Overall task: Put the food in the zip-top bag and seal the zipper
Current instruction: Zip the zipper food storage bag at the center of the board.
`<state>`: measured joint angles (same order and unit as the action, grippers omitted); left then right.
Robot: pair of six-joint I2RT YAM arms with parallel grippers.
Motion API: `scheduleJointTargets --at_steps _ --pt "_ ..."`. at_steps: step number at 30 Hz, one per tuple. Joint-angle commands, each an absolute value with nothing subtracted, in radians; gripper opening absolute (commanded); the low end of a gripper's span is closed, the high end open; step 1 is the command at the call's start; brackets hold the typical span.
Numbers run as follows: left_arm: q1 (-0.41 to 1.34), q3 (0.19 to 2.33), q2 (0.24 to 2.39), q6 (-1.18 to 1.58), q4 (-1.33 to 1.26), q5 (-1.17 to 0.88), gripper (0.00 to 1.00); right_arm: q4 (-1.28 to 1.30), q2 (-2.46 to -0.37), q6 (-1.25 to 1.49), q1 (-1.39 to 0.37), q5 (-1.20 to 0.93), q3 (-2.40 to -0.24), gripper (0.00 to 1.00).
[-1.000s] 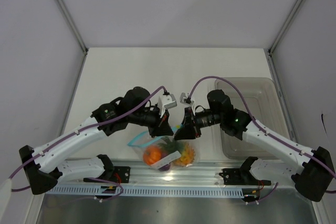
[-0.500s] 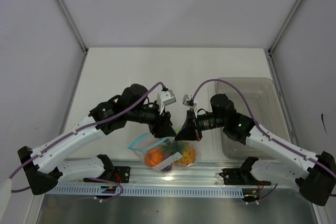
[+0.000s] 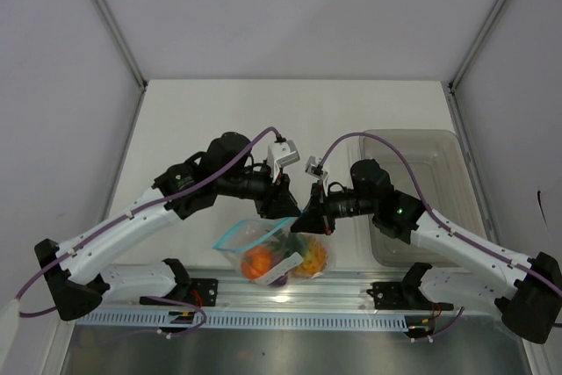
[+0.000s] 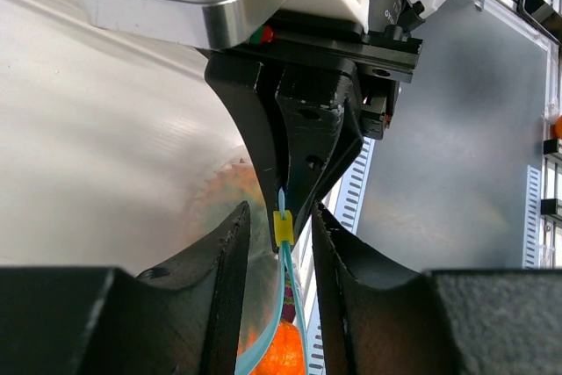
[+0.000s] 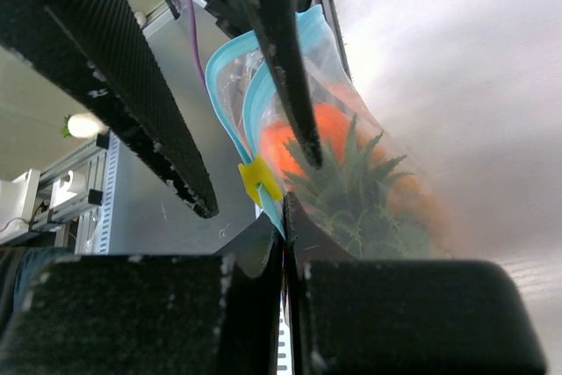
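Observation:
The zip-top bag (image 3: 268, 250) hangs clear of the table between my two grippers, with the food inside: an orange piece (image 3: 255, 261) and the pineapple (image 3: 312, 258). My right gripper (image 3: 303, 223) (image 5: 283, 210) is shut on the end of the teal zipper (image 5: 230, 125), just below its yellow slider (image 5: 259, 180). My left gripper (image 3: 285, 206) (image 4: 281, 217) is open, its fingers (image 4: 230, 252) standing either side of the slider (image 4: 283, 228) with a small gap on each side. The pineapple's green crown (image 5: 360, 191) and an orange piece (image 5: 318, 129) show through the plastic. Behind the slider the two zipper strips stand apart.
A grey translucent bin (image 3: 421, 191) sits on the table at the right, behind my right arm. The slotted metal rail (image 3: 290, 292) runs along the near edge, just below the hanging bag. White walls enclose the table on three sides.
My left gripper let go of the bag's edge, opened, and moved up and right to the slider beside the right gripper. The right gripper closed on the zipper end.

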<state>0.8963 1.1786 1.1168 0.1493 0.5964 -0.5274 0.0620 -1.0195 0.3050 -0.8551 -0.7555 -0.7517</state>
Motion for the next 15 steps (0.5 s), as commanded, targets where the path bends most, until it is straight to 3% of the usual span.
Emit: scheduleJointTargets --at_steps 1,10,15 --pt "0.891 1.192 1.098 0.152 0.586 -0.529 0.36 0.012 -1.000 0.333 -0.864 -0.713 -0.775 0.00" --pt "0.893 1.155 1.089 0.149 0.583 -0.528 0.29 0.011 -1.005 0.370 -0.864 -0.678 -0.796 0.00" --pt "0.893 1.140 1.080 0.146 0.584 -0.500 0.30 -0.026 -0.996 0.387 -0.865 -0.684 -0.795 0.00"
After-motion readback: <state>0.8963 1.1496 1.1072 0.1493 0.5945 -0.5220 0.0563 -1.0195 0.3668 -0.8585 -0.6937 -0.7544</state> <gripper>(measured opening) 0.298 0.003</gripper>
